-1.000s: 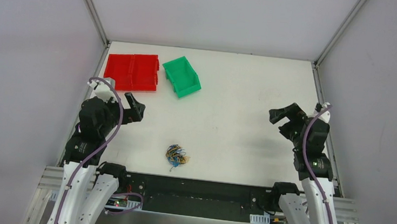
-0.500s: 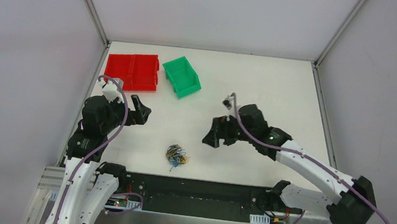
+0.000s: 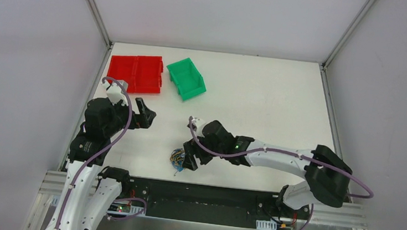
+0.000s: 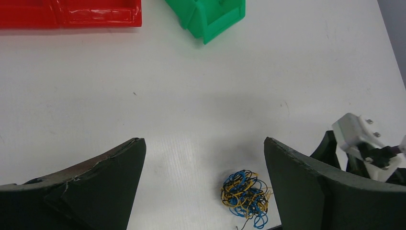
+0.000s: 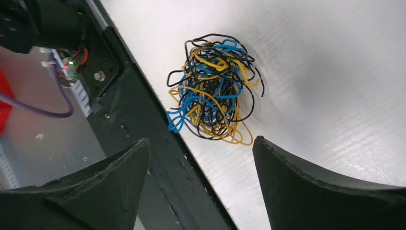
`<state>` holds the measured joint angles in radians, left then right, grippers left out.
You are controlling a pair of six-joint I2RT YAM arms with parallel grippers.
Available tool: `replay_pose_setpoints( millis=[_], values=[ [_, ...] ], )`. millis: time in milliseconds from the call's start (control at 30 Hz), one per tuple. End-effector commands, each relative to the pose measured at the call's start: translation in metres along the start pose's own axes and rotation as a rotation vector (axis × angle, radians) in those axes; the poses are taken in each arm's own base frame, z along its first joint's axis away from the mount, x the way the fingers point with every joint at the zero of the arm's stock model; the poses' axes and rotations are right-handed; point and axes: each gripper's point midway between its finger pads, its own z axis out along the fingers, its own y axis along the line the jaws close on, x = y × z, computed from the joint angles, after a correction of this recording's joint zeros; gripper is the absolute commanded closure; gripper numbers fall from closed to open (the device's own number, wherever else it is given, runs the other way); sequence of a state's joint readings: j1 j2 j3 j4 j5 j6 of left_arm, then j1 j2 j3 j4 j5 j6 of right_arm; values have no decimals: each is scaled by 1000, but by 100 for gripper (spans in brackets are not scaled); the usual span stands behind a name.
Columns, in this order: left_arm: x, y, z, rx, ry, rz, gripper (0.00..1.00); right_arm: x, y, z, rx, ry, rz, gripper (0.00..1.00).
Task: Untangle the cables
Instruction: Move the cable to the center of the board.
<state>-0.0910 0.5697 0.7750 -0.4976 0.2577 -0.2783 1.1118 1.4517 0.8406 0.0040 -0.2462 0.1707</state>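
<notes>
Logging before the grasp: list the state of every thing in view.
Cables: one tangled clump, unheld.
Left fingers: open, empty, away from the clump.
Right fingers: open, empty, poised at the clump.
Red tray: upright, nothing seen inside.
Green bin: upright, nothing seen inside.

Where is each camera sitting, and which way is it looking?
Top camera: above and behind the arms, looking down at the table; both arms show.
Left wrist: on the left arm, looking across the table toward the green bin; its two fingers show.
Right wrist: on the right arm, looking down at the cables; its two fingers show.
Shared: both wrist views see the cables.
</notes>
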Motion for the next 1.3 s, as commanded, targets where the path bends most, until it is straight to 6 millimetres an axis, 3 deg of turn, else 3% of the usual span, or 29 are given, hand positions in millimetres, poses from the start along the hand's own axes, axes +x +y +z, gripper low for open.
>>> replay_pose_setpoints(
  millis=[0,100,233,333,367,400,600,800,867,967,1000,1067,1100,1133,1167,1200,1267],
  values=[
    [-5,-4,2,27,-19,17,1,-19,6,26,19,-63,-49,16],
    [-4,-4,3,30,-13,15,1,-7,-2,44,57,-31,-54,22],
    [-3,-5,4,34,-6,14,1,-2,-11,53,94,-16,-43,60],
    [-3,-5,4,34,-3,15,1,-6,-15,48,118,-39,-39,91],
    [-2,-5,4,35,-1,14,1,-8,-17,44,129,-58,-36,99],
    [-1,-5,5,35,4,12,1,-12,-19,40,138,-79,-30,100],
    [16,-4,25,34,115,-81,2,-31,-40,-1,152,-184,44,100],
    [43,-32,53,142,327,-282,9,-41,-74,-51,199,-262,134,100],
    [48,-38,63,122,333,-284,10,-43,-89,-63,242,-283,166,100],
    [54,-64,72,163,337,-233,8,-36,-115,-77,339,-279,226,97],
    [55,-72,75,182,336,-232,8,-36,-125,-82,383,-288,246,87],
    [57,-81,82,216,348,-229,7,-33,-143,-89,457,-304,290,33],
    [60,-83,85,223,356,-224,7,-30,-146,-91,465,-301,302,21],
    [64,-84,89,228,366,-213,7,-29,-145,-91,452,-297,308,22],
    [68,-84,92,231,373,-197,7,-27,-140,-91,418,-292,305,32],
    [71,-85,97,237,373,-181,8,-27,-137,-91,398,-297,306,35],
    [80,-89,105,255,375,-168,8,-26,-139,-94,411,-319,328,27]
  ],
)
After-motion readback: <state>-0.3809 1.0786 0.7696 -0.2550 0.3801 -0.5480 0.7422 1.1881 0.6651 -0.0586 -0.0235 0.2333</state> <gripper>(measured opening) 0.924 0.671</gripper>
